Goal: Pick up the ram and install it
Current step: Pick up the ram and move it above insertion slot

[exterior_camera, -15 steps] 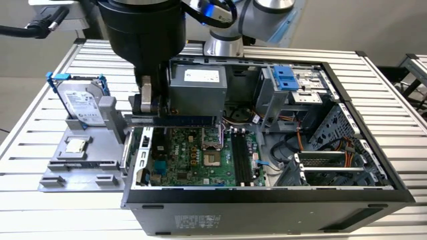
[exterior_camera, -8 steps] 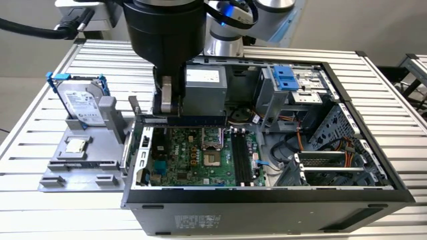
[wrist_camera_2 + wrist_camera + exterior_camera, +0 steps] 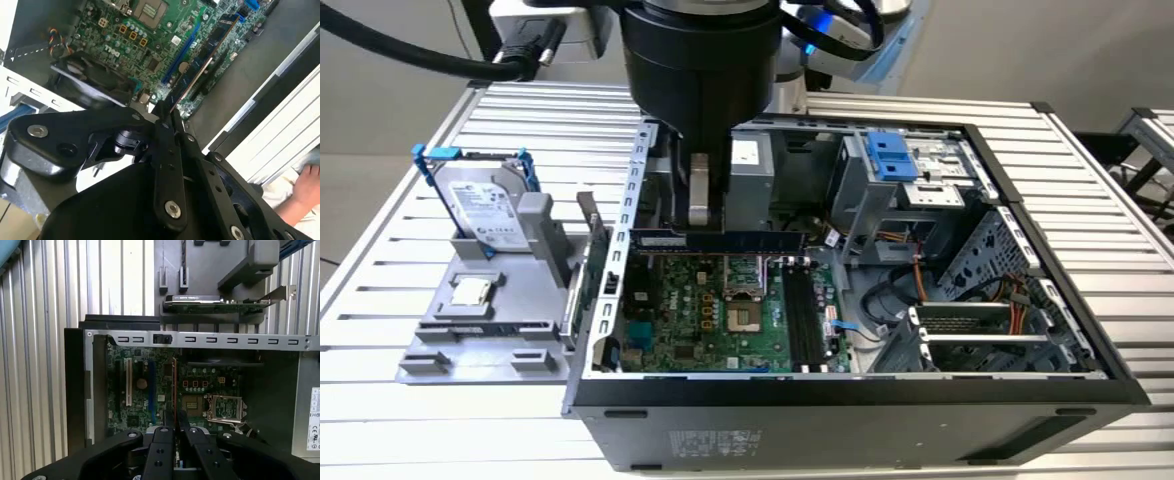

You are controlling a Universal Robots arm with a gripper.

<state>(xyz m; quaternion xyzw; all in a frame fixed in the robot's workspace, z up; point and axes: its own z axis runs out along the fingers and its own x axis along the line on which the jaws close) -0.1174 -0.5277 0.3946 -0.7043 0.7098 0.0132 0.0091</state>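
Exterior view: your gripper (image 3: 703,222) pinches the ram (image 3: 754,241) from above, over the motherboard (image 3: 720,310). Second wrist view — it sticks out edge-on from the jaws. First wrist view too. Thin, light, stiff but fragile — I'd hold the long edges, not chips.

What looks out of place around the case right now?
A person's hand is past the table's edge, off the work surface. Otherwise nothing stands out: the fingers hold the ram level over the motherboard.
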